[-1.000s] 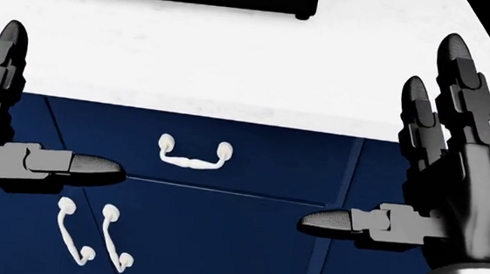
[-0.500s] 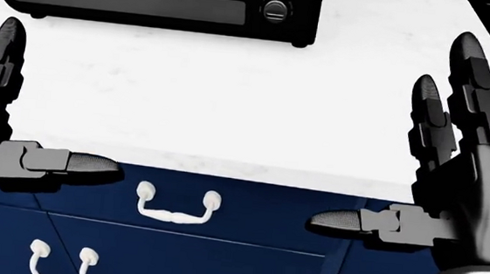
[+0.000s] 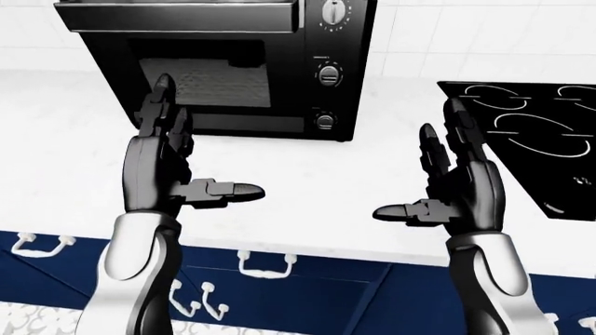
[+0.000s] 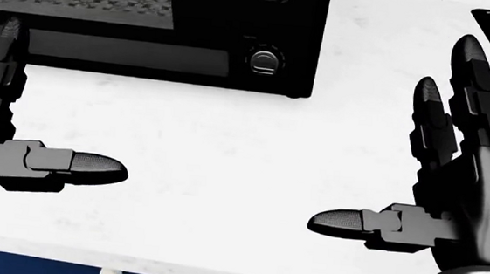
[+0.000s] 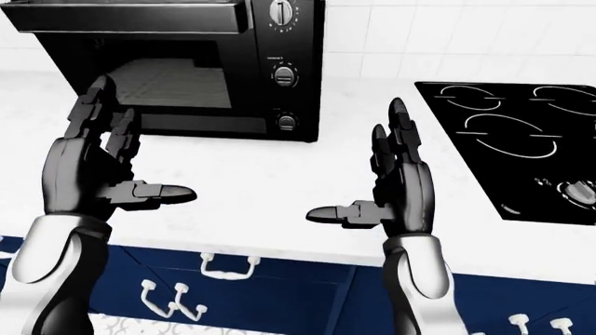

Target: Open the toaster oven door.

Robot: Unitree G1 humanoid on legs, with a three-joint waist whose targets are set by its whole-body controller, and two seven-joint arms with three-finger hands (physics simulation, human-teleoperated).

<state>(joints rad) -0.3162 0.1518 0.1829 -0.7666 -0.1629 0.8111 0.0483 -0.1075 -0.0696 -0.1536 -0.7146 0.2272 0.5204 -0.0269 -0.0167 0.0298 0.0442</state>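
The black toaster oven (image 3: 219, 70) stands on the white counter (image 3: 307, 174) at the upper left of the left-eye view. Its glass door (image 3: 200, 80) lies flush with the body, a bar handle (image 3: 177, 8) along its top edge. Three knobs (image 3: 328, 73) run down its right side. My left hand (image 3: 200, 146) is open, raised below the door's lower left part, apart from it. My right hand (image 3: 424, 164) is also open, held over the counter to the right of the oven. Neither hand holds anything.
A black cooktop (image 3: 536, 132) is set into the counter at the right. Dark blue cabinet fronts with white handles (image 3: 265, 265) run under the counter's near edge. White tiled wall (image 5: 447, 35) stands behind the counter.
The camera has moved: in the head view the oven has slid down and grown, and the blue cabinets have dropped almost out of sight. Both hands keep their open pose.
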